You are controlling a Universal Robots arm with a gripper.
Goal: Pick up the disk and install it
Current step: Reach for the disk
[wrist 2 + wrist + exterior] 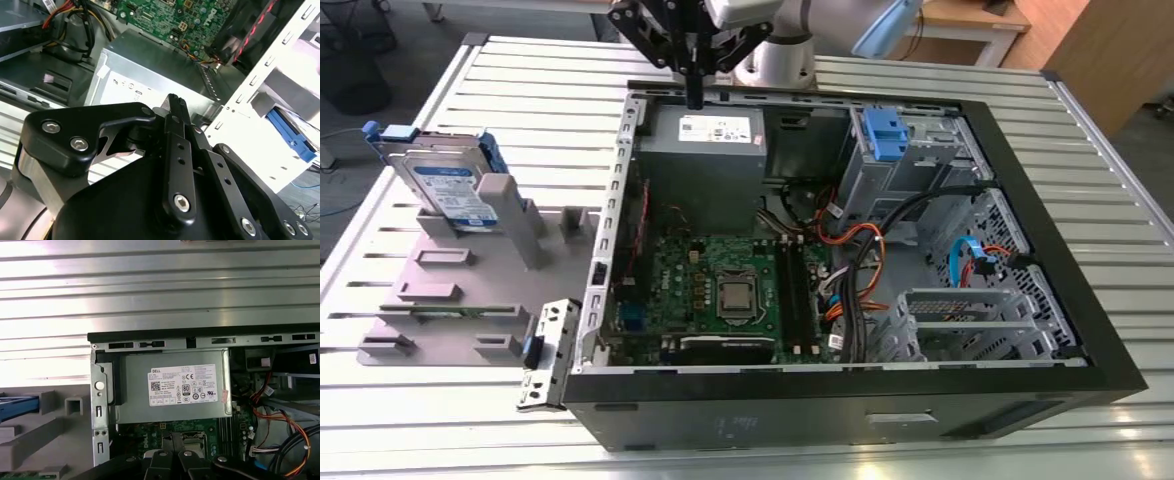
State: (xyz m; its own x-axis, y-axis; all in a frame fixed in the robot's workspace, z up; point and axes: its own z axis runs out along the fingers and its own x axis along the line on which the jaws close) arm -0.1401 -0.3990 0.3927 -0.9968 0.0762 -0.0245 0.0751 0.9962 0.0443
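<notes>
The disk (447, 185), a silver drive with a blue-and-white label in a blue carrier, stands tilted in a grey fixture (454, 290) on the exterior view's left, outside the computer case. A blue edge of its carrier (17, 407) also appears in the first wrist view. My gripper (695, 98) hangs over the case's far wall, just above the grey power supply (707, 150), well apart from the disk. Its black fingers (175, 107) are pressed together with nothing between them.
The open black computer case (854, 405) lies on a slatted metal table (534, 70). Inside it are a green motherboard (720, 290), orange and black cables (854, 240), and a blue bracket (886, 135) in the drive bay. The power supply (175, 390) has a white sticker.
</notes>
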